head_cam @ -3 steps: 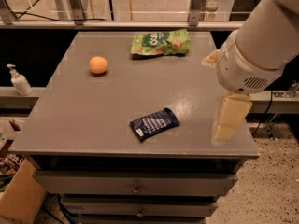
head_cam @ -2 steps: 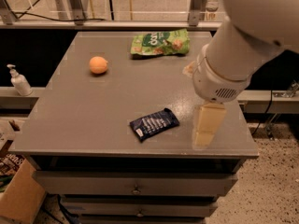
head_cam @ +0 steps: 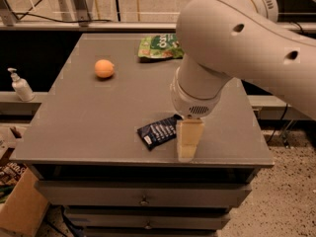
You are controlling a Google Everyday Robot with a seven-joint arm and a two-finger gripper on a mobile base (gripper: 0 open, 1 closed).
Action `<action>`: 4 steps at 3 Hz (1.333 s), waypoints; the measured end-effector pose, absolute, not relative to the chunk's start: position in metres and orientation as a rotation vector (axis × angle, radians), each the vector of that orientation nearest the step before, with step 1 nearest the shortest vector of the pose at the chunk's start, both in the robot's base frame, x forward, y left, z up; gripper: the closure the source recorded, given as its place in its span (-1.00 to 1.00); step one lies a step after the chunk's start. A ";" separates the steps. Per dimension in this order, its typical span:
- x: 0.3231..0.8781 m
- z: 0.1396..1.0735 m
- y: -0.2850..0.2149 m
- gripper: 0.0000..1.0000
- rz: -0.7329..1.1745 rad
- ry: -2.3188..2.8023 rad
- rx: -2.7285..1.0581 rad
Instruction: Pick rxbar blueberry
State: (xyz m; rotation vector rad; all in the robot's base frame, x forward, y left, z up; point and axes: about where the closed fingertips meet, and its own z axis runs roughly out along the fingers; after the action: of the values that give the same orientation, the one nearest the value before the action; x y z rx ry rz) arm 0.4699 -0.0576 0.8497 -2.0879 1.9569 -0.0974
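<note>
The rxbar blueberry [head_cam: 158,132] is a dark navy wrapper with white lettering, lying flat near the front edge of the grey table [head_cam: 89,127]. My gripper [head_cam: 187,141] hangs from the big white arm just to the right of the bar, over its right end, close above the tabletop. Only one cream finger shows. The arm hides the bar's right tip.
An orange [head_cam: 104,68] sits at the back left. A green snack bag [head_cam: 159,47] lies at the back, partly behind the arm. A soap dispenser [head_cam: 20,85] stands on a shelf to the left. Drawers [head_cam: 143,199] are below the tabletop. A cardboard box [head_cam: 19,209] is on the floor at left.
The arm has swung left and forward, bringing the gripper from the table's right side to the bar's right end. The bar, orange and bag have not moved.
</note>
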 end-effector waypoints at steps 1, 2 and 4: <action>0.481 0.832 -0.044 -1.00 -0.116 1.965 -2.115; 0.486 0.821 -0.039 -0.70 -0.128 1.990 -2.145; 0.488 0.822 -0.047 0.23 -0.149 2.050 -2.149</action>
State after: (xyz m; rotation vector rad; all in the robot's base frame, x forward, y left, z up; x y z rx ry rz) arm 0.4884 -0.0473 0.8223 -2.1492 2.0498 -0.1492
